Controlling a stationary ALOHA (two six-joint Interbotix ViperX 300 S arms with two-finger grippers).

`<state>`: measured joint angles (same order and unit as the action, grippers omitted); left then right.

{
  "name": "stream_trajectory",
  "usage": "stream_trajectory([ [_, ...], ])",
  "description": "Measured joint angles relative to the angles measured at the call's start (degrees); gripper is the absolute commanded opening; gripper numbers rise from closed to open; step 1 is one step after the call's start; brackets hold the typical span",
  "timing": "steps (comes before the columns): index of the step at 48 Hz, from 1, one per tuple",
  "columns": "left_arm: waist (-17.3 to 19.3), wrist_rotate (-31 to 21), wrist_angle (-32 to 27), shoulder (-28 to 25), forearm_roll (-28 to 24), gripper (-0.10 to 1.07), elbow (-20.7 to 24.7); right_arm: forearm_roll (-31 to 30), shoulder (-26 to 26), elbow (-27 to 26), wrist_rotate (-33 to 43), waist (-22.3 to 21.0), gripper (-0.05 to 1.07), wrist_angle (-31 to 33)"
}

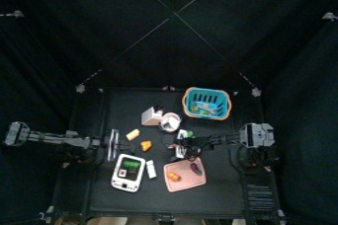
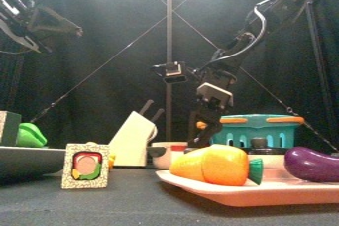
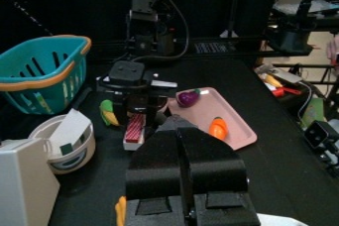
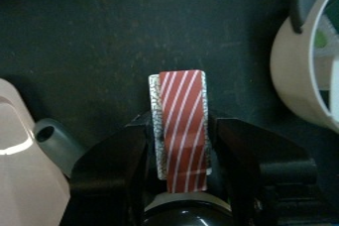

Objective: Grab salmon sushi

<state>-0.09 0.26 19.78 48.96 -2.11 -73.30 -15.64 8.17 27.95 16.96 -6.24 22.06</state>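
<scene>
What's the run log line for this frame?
right end effector: shut on salmon sushi | sushi: on table | left end effector: shut, idle

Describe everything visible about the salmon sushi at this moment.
The salmon sushi is a small oblong block, salmon-red on top with thin pale diagonal stripes and a paler lower layer at its edges. It looks like a toy. It lies flat on the black table, lengthwise between the two jaws of the right hand, which flank its long sides closely. A pink tray and a white bowl lie nearby, apart from it.
</scene>
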Motion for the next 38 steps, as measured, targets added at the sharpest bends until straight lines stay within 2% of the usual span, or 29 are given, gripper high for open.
stream_trajectory([
  [9,0.0,0.0,0.0,0.0,0.0,0.01,-0.6,0.4,-0.1,-0.2,-0.2,0.0,0.59,1.2],
  [27,0.0,0.0,0.0,0.1,0.0,0.01,-0.6,1.0,-0.4,-0.2,-0.2,0.0,0.59,-0.5],
  [38,0.2,0.0,0.0,0.0,-0.1,0.01,-0.6,3.6,-1.7,-0.2,-0.2,0.0,0.59,-0.5],
])
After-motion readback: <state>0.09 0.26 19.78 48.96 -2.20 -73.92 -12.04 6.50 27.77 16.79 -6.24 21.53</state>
